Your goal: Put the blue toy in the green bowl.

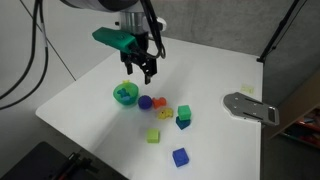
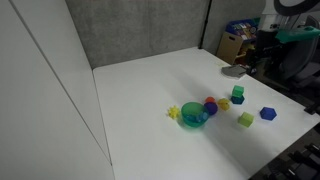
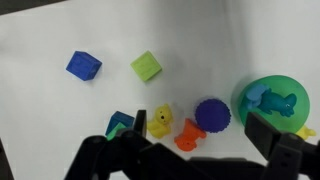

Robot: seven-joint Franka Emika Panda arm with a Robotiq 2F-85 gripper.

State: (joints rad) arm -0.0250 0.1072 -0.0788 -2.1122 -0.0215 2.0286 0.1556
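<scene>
The blue toy [image 1: 183,123] is a small dark blue-teal block with a green piece on top, standing right of the toy cluster. It also shows in the other exterior view [image 2: 237,99] and in the wrist view [image 3: 119,123], where a finger partly hides it. The green bowl [image 1: 117,95] sits left of the cluster and holds a light blue figure; it also shows in the other exterior view [image 2: 186,120] and the wrist view [image 3: 244,100]. My gripper [image 1: 143,70] hangs open and empty above the table, behind the bowl. In the wrist view its fingers [image 3: 198,150] straddle the ball and the orange toy.
A purple-blue ball [image 3: 212,115], an orange toy [image 3: 186,134] and a yellow bear [image 3: 161,121] lie between block and bowl. A yellow-green cube [image 1: 153,135] and a bright blue cube [image 1: 179,156] lie nearer the front edge. A grey metal part [image 1: 250,107] lies at the right.
</scene>
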